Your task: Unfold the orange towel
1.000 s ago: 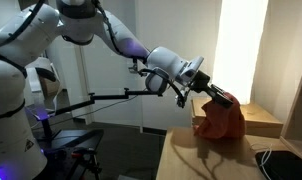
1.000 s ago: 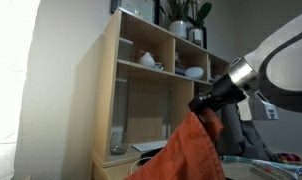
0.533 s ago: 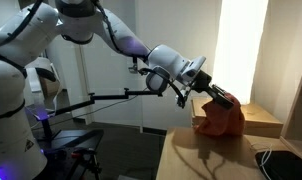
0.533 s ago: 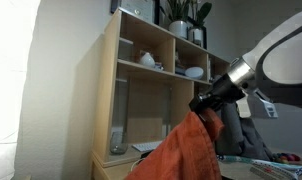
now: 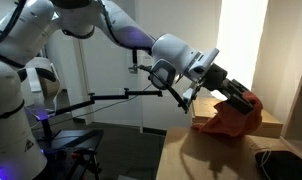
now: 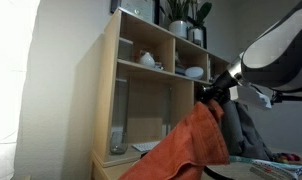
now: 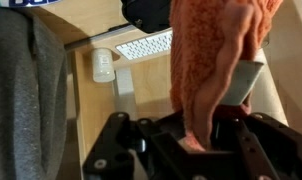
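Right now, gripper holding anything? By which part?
The orange towel, pinched by the gripper at its raised top end; corner or edge cannot be told.

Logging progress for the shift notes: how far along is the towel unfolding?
Done: the gripper has pinched part of the orange towel. In hand: it holds that part raised, with cloth hanging below. Left: the towel is rumpled, not spread flat; it needs laying out.

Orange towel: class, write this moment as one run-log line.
gripper: shut on orange towel | cloth: hangs bunched from the grip, above the table | unfolding: not yet done
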Controlling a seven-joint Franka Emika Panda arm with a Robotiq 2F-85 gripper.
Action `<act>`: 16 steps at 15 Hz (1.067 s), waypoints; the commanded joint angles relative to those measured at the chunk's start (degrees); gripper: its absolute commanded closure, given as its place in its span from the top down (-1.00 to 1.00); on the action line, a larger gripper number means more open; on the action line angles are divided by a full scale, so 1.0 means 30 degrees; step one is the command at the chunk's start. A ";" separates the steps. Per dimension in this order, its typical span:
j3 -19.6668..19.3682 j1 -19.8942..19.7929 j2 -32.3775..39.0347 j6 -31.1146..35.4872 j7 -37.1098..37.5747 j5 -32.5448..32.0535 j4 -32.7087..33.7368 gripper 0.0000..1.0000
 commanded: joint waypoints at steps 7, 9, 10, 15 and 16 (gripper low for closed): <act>-0.2287 -0.0681 0.1712 -0.1537 0.2813 0.2105 0.0487 -1.00; -0.3290 -0.0380 0.3067 -0.1977 0.4051 0.2652 0.0503 -1.00; -0.3505 -0.0392 0.3345 -0.2273 0.4497 0.2693 0.0503 -1.00; -0.4889 -0.0541 0.5331 -0.4448 0.7417 0.2402 0.0770 -1.00; -0.5107 -0.0608 0.5684 -0.4930 0.7969 0.2273 0.0906 -1.00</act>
